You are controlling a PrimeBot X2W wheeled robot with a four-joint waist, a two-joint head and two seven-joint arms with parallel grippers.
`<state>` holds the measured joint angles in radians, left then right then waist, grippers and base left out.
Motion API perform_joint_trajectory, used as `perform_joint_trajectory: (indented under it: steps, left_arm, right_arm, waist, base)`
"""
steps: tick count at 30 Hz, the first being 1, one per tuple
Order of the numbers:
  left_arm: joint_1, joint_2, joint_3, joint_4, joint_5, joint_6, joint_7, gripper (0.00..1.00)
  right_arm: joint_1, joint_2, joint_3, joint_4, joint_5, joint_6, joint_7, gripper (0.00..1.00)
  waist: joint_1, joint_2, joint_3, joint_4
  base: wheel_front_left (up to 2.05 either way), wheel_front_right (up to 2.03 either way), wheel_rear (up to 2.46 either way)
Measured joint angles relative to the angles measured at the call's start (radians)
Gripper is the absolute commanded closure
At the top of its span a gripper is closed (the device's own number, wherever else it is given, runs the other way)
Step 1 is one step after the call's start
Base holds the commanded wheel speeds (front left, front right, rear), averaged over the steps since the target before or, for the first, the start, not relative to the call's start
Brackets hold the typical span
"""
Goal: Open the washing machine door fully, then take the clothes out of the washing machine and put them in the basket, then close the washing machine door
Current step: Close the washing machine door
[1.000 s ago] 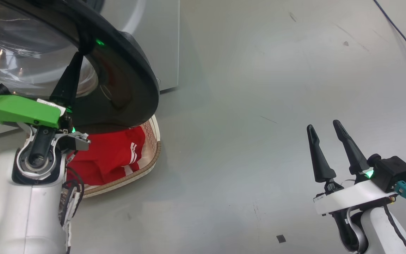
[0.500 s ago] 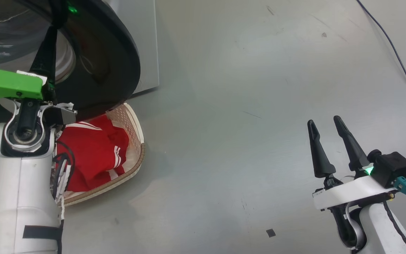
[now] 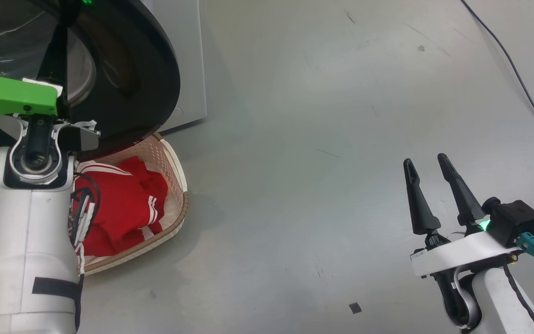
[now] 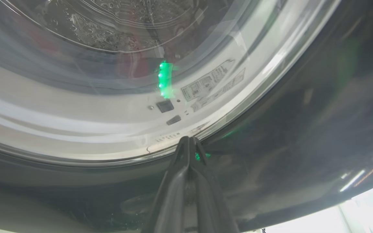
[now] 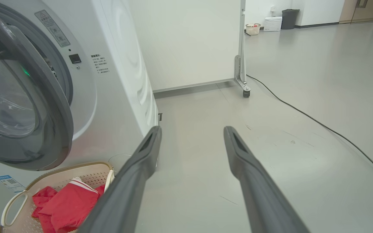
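My left gripper [image 4: 189,139] is shut with nothing in it, and its tips sit against the washing machine door [image 3: 142,83] where the black rim [image 4: 303,145] meets the glass. The door [image 5: 55,129] stands ajar from the white washing machine [image 5: 121,81], above the basket. The cream basket [image 3: 181,208] stands on the floor under the door, holding the red clothes [image 3: 123,204] with white stripes. In the right wrist view the basket [image 5: 60,170] and clothes [image 5: 66,207] sit at the lower left. My right gripper [image 3: 423,160] hangs open and empty over bare floor, far to the right.
A black cable [image 3: 512,60] runs across the grey floor at the far right. A white partition on wheels [image 5: 243,64] stands behind the machine. A small dark square [image 3: 354,307] lies on the floor near my right arm.
The head view has shifted. My left gripper has carried the door farther toward the machine, so more of the basket and clothes shows. The right gripper holds the same pose.
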<state>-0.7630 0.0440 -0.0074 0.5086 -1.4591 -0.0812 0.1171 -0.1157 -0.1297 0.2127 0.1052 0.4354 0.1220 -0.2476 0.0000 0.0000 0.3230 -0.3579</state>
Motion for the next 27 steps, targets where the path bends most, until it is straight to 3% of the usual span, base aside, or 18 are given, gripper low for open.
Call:
perform_joint_trajectory:
  steps: [10,17,25,27]
  left_arm:
    - [0.014,-0.007,-0.031,0.018,-0.016,-0.034,0.005,1.00]
    - [0.117,-0.021,-0.036,-0.011,-0.049,-0.039,-0.010,1.00]
    - [0.241,-0.020,-0.036,-0.174,-0.075,-0.039,-0.061,1.00]
    - [0.284,-0.020,-0.052,-0.205,-0.095,-0.039,-0.069,0.56]
  right_arm:
    - [0.001,-0.001,-0.037,0.001,0.000,0.000,0.000,0.00]
    - [0.005,-0.012,-0.063,0.000,-0.007,0.000,0.000,0.00]
    - [0.025,-0.023,-0.079,0.002,-0.025,0.000,-0.001,0.00]
    - [0.033,-0.025,-0.081,0.004,-0.027,0.000,-0.002,0.00]
  waist:
    - [0.0000,0.0000,-0.010,0.028]
    - [0.0000,0.0000,-0.025,0.075]
    - [0.0000,0.0000,-0.056,0.133]
    - [0.0000,0.0000,-0.067,0.146]
  base:
    - [0.00,0.00,0.00]
    - [0.00,0.00,0.00]
    - [0.00,0.00,0.00]
    - [0.00,0.00,0.00]
